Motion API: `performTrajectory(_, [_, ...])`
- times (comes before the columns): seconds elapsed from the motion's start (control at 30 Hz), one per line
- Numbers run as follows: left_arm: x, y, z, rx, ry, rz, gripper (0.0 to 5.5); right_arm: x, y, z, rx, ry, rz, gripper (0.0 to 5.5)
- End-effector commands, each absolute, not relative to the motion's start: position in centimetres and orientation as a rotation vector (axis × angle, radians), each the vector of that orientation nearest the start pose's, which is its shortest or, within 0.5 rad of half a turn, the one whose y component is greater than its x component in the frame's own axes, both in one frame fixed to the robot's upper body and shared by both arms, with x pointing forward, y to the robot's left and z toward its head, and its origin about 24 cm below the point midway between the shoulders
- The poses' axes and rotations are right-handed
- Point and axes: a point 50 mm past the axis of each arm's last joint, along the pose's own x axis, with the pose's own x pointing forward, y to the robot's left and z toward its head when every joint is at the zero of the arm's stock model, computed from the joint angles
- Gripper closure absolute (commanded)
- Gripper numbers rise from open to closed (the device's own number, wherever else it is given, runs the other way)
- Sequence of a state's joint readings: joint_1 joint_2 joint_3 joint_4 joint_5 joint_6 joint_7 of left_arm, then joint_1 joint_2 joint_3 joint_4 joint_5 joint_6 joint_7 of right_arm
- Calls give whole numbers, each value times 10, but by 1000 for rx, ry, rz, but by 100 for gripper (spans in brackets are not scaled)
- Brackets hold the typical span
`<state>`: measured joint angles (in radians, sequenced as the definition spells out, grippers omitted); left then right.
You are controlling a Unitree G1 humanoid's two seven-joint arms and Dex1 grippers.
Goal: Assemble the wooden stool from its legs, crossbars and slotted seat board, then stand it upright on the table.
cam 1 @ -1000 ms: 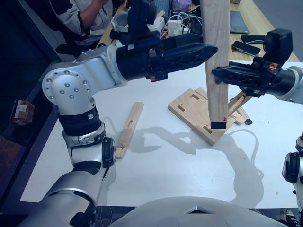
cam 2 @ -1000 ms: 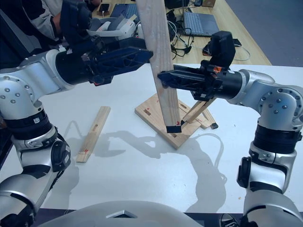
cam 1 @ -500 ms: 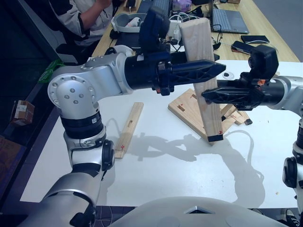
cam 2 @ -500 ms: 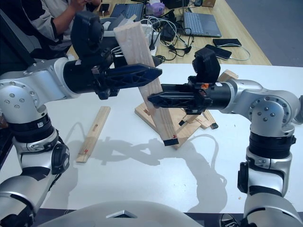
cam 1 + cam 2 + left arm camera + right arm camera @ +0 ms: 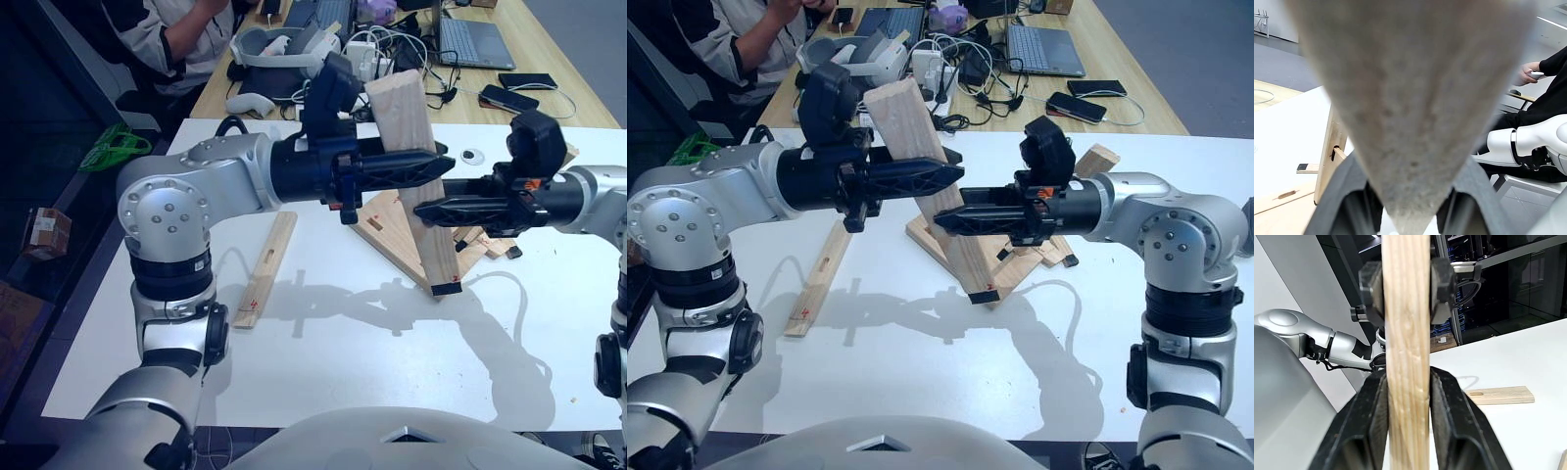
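A wooden leg (image 5: 409, 127) with a black foot cap (image 5: 446, 287) leans over the white table, its top tipped toward the left. My left gripper (image 5: 432, 166) is shut on its upper part, and my right gripper (image 5: 423, 210) is shut on it lower down. The capped foot hangs in the air above the front edge of the slotted seat board (image 5: 384, 227), which lies flat. In the right wrist view the leg (image 5: 1405, 357) runs between the fingers (image 5: 1367, 421). A slotted crossbar (image 5: 265, 269) lies to the left. More wooden pieces (image 5: 487, 243) lie behind the board.
Behind the table a wooden desk (image 5: 549, 44) carries laptops, phones and cables, and a person sits at its left end. The white table (image 5: 343, 352) has open surface in front of the seat board. Its left edge drops to a dark floor.
The leg has gone from upright to leaning left and sits lower. Both arms came down and in with it. Its foot stays above the seat board's front edge.
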<state>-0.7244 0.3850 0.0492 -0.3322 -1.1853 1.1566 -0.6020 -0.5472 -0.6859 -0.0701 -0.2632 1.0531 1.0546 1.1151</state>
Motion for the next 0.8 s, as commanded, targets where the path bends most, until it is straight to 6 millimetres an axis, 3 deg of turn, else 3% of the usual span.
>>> performTrajectory(0.03, [251, 89, 239, -303, 120, -1504, 448, 256, -161, 215, 220, 197, 1503, 449])
performTrajectory(0.3, [257, 96, 244, -329, 64, -1448, 448, 256, -169, 227, 230, 183, 1524, 299])
performTrajectory(0.4, [262, 106, 244, -324, 47, -1395, 448, 270, -180, 250, 253, 41, 1423, 250])
performTrajectory(0.47, [267, 113, 246, -332, 24, -1343, 448, 285, -191, 281, 275, -122, 1284, 217])
performTrajectory(0.57, [278, 120, 249, -370, -14, -1231, 448, 301, -220, 338, 364, -404, 1028, 214])
performTrajectory(0.63, [284, 123, 251, -389, -43, -1155, 448, 307, -252, 363, 426, -534, 825, 214])
performTrajectory(0.7, [287, 127, 251, -405, -65, -1091, 448, 310, -281, 368, 443, -567, 647, 214])
performTrajectory(0.8, [296, 132, 238, -342, -18, -933, 448, 315, -321, 336, 376, -435, 416, 214])
